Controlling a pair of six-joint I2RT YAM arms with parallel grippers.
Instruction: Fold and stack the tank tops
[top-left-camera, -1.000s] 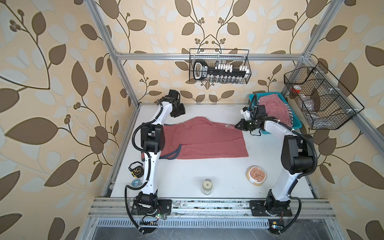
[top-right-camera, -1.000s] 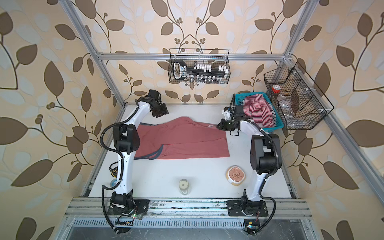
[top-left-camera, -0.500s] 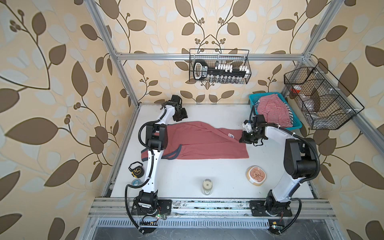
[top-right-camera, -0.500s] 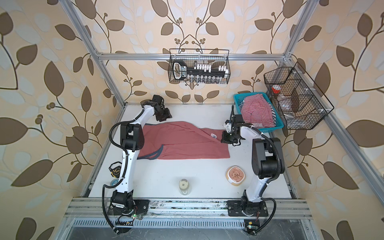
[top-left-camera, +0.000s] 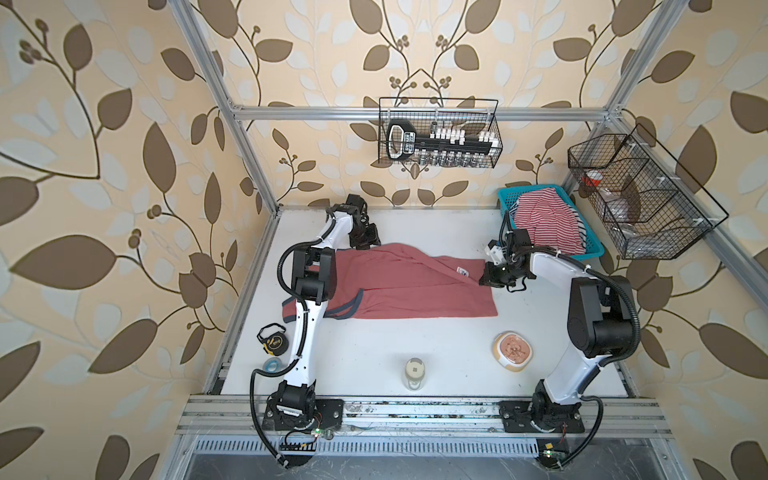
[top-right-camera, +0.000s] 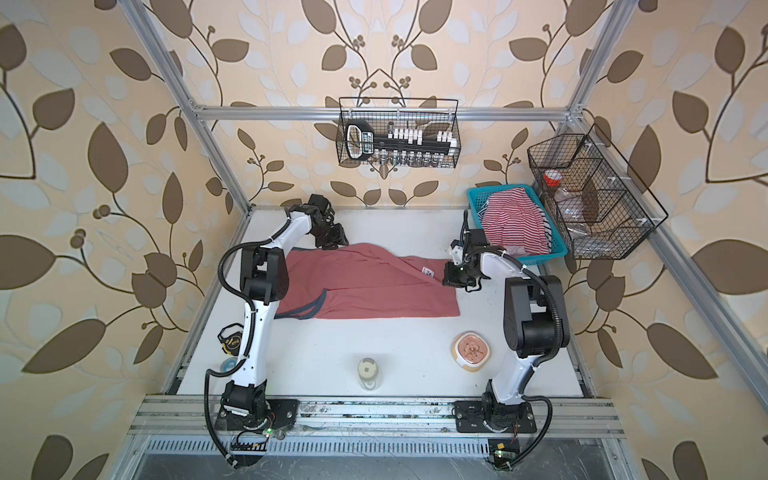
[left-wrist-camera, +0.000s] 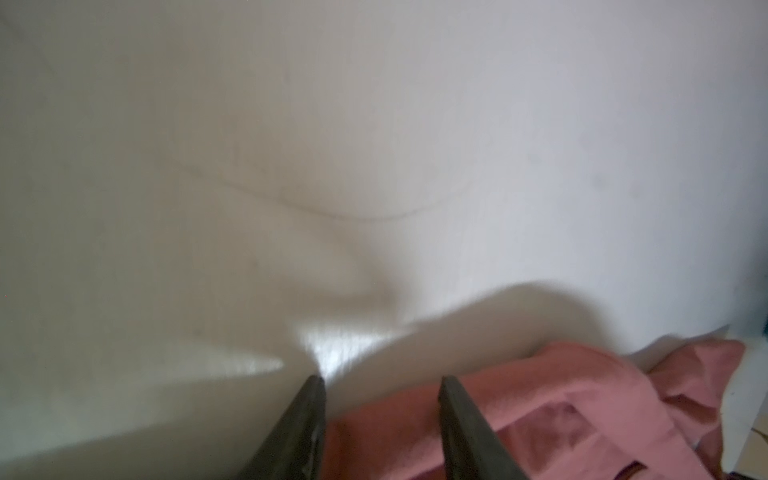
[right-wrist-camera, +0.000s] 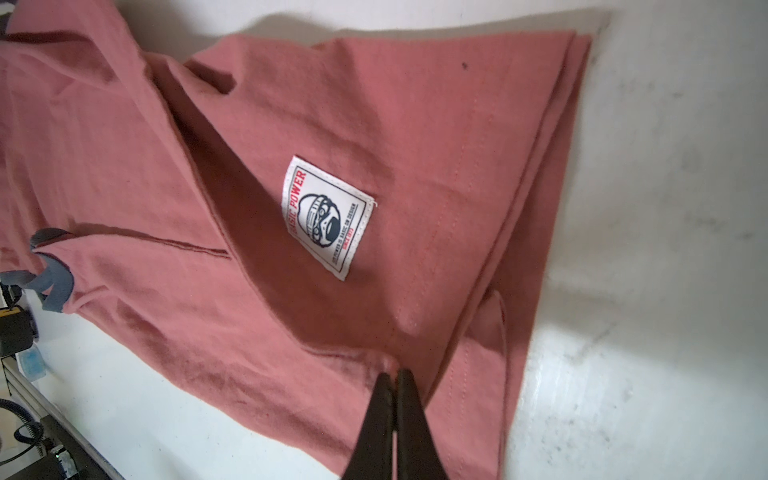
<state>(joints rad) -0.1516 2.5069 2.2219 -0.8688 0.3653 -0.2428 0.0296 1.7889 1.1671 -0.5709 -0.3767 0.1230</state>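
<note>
The brick-red tank top (top-left-camera: 415, 293) (top-right-camera: 374, 293) lies spread across the middle of the table, its far edge folded forward. A white label (top-left-camera: 462, 271) (right-wrist-camera: 328, 216) shows on that flap. My right gripper (top-left-camera: 486, 280) (top-right-camera: 448, 281) (right-wrist-camera: 395, 372) is shut, pinching the red cloth at its right end. My left gripper (top-left-camera: 368, 243) (top-right-camera: 332, 243) (left-wrist-camera: 380, 380) hovers at the top's far-left corner, jaws apart, with red cloth (left-wrist-camera: 540, 415) below them. The striped tank top (top-left-camera: 544, 220) (top-right-camera: 515, 224) sits crumpled in the teal basket (top-left-camera: 505, 199) (top-right-camera: 473, 197) at the back right.
A jar (top-left-camera: 415, 372) and a tan bowl (top-left-camera: 513, 349) stand near the front edge. A tape measure (top-left-camera: 273, 341) and a tape roll (top-left-camera: 271, 365) lie beside the left arm's base. Wire baskets (top-left-camera: 440, 137) (top-left-camera: 640, 199) hang on the back and right walls.
My right gripper has carried the red top's far right edge forward, laying a flap over the cloth. My left gripper has come from the back wall down to the top's far-left corner.
</note>
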